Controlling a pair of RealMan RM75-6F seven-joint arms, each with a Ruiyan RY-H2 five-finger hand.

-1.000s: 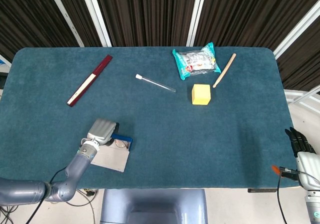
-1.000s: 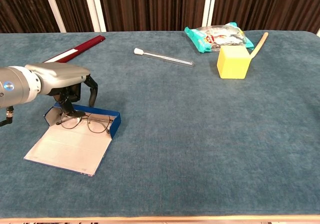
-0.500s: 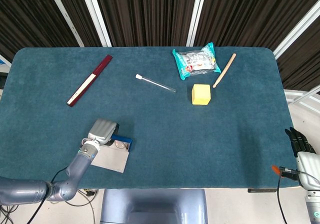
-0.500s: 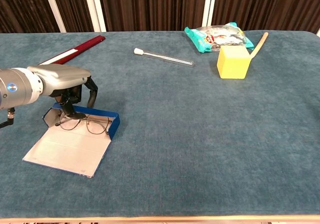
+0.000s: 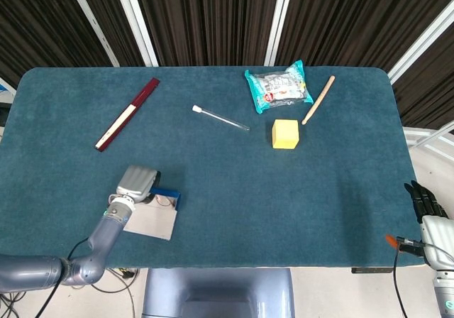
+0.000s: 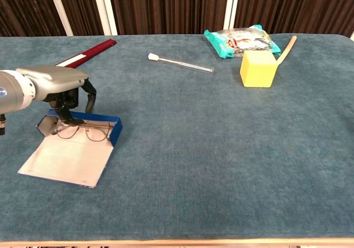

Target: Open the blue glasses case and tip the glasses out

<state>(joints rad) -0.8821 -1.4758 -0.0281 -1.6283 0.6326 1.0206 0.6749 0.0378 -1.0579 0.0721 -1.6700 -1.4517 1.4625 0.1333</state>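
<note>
The blue glasses case point(image 6: 115, 132) lies open near the table's front left, its pale lid flap point(image 6: 63, 159) spread flat toward the front edge. Thin-framed glasses point(image 6: 83, 130) rest inside its blue tray. My left hand point(image 6: 52, 82) arches over the tray's back left corner, fingers curled down onto the tray's back wall beside the glasses. From above, the left hand point(image 5: 138, 182) hides only the back left part of the case point(image 5: 169, 194). My right hand point(image 5: 425, 201) hangs off the table at the lower right, holding nothing.
A dark red flat case point(image 6: 86, 53) lies at the back left. Further right are a swab tube point(image 6: 180, 63), a yellow block point(image 6: 258, 68), a teal snack bag point(image 6: 241, 40) and a wooden stick point(image 6: 286, 50).
My left hand has shifted left and the open case with the glasses has slid left along with it. The right hand has not moved.
</note>
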